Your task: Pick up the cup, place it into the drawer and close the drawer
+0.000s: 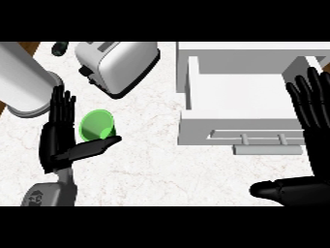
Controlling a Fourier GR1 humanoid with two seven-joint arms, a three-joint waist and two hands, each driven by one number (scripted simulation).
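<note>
The green cup (97, 125) stands upright on the marble worktop (153, 160), well left of the open white drawer (239, 104). The left hand (59, 138) stands just beside it, fingers straight, thumb stretched under the cup, nothing gripped. The right hand (317, 126) rests open near the drawer. The pick-up seems to be the step in hand; next, the fingers must curl round the cup.
</note>
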